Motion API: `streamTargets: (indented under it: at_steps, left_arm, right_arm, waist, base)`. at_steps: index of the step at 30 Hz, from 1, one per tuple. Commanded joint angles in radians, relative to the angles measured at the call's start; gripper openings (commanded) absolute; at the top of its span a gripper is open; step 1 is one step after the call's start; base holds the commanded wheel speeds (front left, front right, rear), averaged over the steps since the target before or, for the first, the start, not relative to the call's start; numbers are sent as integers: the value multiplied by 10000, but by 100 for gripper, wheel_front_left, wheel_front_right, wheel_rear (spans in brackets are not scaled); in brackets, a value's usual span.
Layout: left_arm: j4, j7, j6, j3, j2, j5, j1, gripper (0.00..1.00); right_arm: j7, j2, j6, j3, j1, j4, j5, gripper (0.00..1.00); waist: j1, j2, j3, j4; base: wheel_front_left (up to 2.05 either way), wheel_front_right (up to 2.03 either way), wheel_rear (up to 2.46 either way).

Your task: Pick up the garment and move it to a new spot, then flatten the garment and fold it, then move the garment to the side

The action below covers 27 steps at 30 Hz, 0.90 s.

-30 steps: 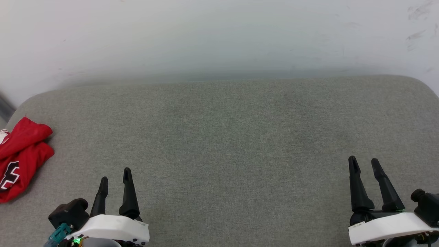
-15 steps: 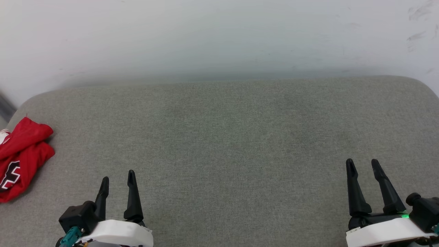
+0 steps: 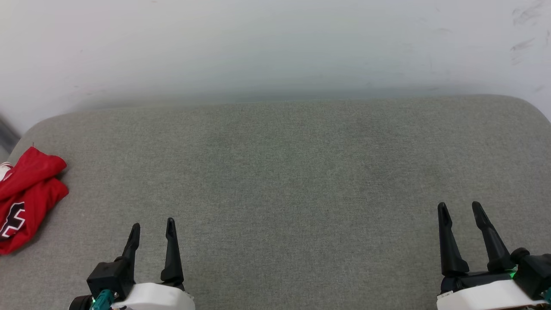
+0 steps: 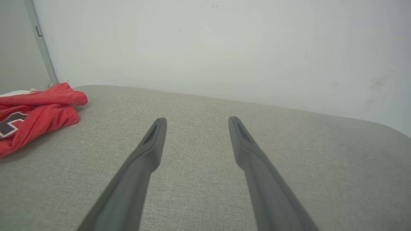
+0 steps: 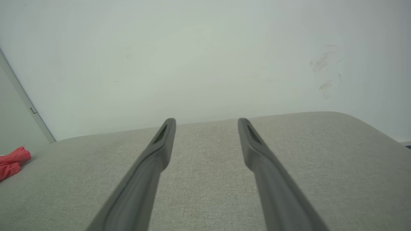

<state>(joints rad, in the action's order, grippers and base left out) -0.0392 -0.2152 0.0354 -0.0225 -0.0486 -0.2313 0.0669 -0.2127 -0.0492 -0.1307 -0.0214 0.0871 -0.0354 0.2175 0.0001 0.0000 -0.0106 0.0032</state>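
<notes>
Two tools spread wide, holding nothing: left gripper [image 3: 153, 222] low left, right gripper [image 3: 459, 204] low right, both over grey cushion [image 3: 275, 172]; red garment [image 3: 28, 193] bunched up at cushion's far left edge, well apart from both; white wall [image 3: 275, 43] behind.

L gripper [image 3: 153, 222], R gripper [image 3: 459, 204]: black tapered fingers [image 3: 173, 256], white housings [image 3: 157, 299].

Hd high, wrists low; shared cushion [image 3: 301, 172]

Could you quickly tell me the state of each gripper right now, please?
Left gripper: open, empty, apart from the garment.
Right gripper: open, empty.
</notes>
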Motion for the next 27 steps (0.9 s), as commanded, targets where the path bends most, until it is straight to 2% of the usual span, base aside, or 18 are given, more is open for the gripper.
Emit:
streamTargets:
  at_steps: [1,20,27]
  left_arm:
    - [25,-90,-27,4,-27,219,56,100]
    - [-188,-453,1,-110,-26,1433,277,100]
    - [-295,-516,18,-136,-26,1578,304,100]
  right_arm:
    - [-115,-19,0,-9,78,-134,-174,100]
    - [-469,-17,0,0,336,-223,-1240,100]
    - [-527,-17,1,61,396,-175,-1262,100]
  waist:
    - [-1,0,5,4]
    - [-1,0,-1,-58]
    - [-1,0,11,-55]
  base:
    - [0,0,0]
    - [0,0,0]
    - [0,0,0]
